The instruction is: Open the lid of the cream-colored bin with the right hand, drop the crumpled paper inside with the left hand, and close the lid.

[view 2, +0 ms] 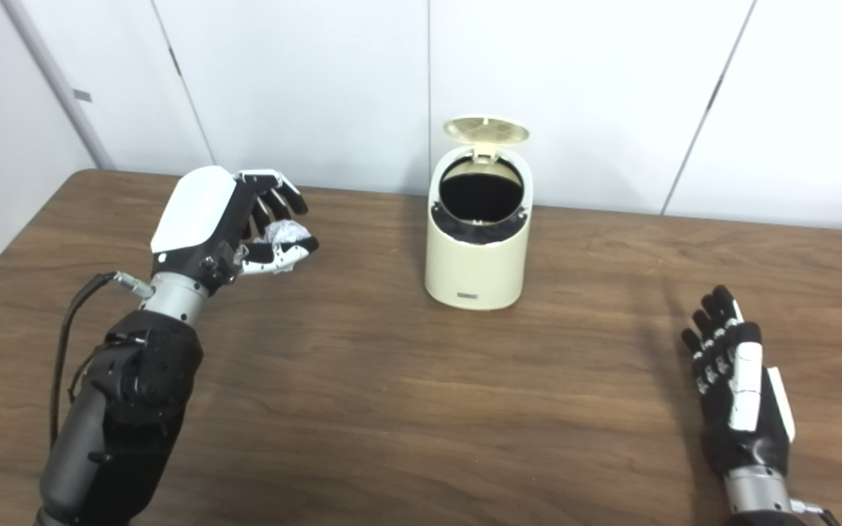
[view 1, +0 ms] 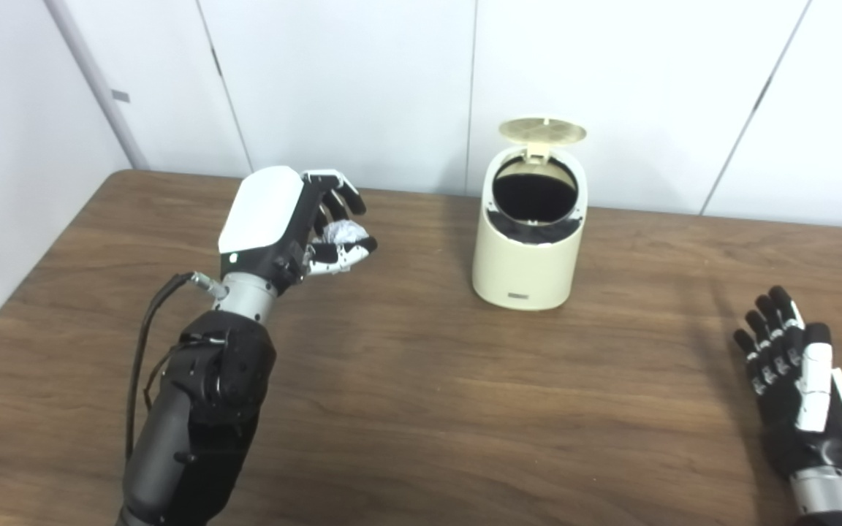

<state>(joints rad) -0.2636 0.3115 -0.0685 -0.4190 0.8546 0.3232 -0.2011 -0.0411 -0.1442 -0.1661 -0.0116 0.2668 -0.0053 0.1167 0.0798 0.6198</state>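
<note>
The cream-colored bin [view 1: 527, 256] stands at the back middle of the wooden table. Its round lid [view 1: 542, 131] is tipped up behind a dark opening. My left hand [view 1: 286, 223] is raised above the table, well left of the bin, and shut on a white ball of crumpled paper [view 1: 340, 234] that shows between its fingers. My right hand [view 1: 794, 380] rests low at the right front, open, fingers straight and apart, holding nothing. It is far from the bin.
The brown wooden table [view 1: 465, 409] runs to a white panelled wall [view 1: 362, 80] right behind the bin. A black cable [view 1: 145, 329] loops beside my left forearm.
</note>
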